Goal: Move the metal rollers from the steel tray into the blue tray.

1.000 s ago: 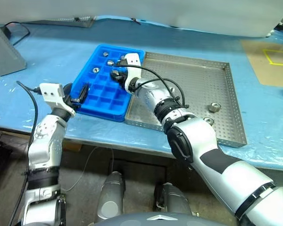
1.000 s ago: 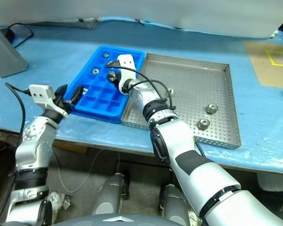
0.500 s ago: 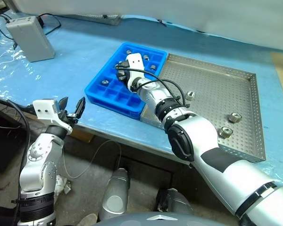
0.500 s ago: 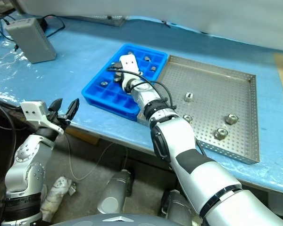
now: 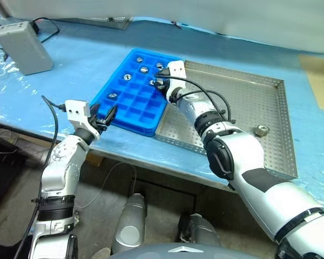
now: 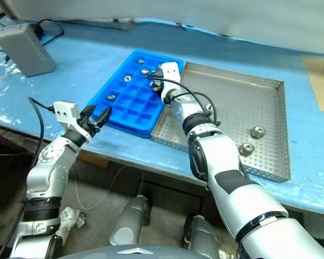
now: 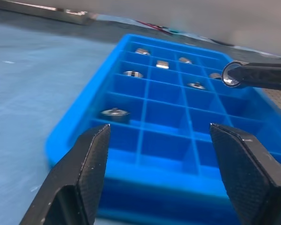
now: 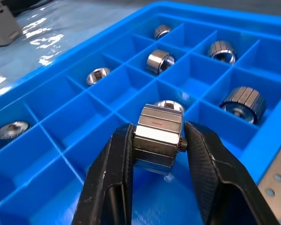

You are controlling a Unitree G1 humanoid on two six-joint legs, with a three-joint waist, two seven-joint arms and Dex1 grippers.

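The blue tray lies left of the steel tray, wall to wall. Several metal rollers sit in its far compartments. My right gripper hovers low over the blue tray's right side, shut on a metal roller with flat facets, above an empty cell just short of one that holds another roller. The same gripper appears from above. Two rollers lie on the steel tray's perforated floor at the near right. By the blue tray's near-left corner, my left gripper stands open and empty, its fingers wide apart.
A grey box with a cable sits at the far left of the blue table cover. A flat metal piece lies at the back. Brown board with yellow tape is at the right. The table's front edge runs just behind my left gripper.
The camera has swung. My right gripper carried its roller toward the blue tray's right side. My left gripper moved only a little, by the tray's near-left corner.
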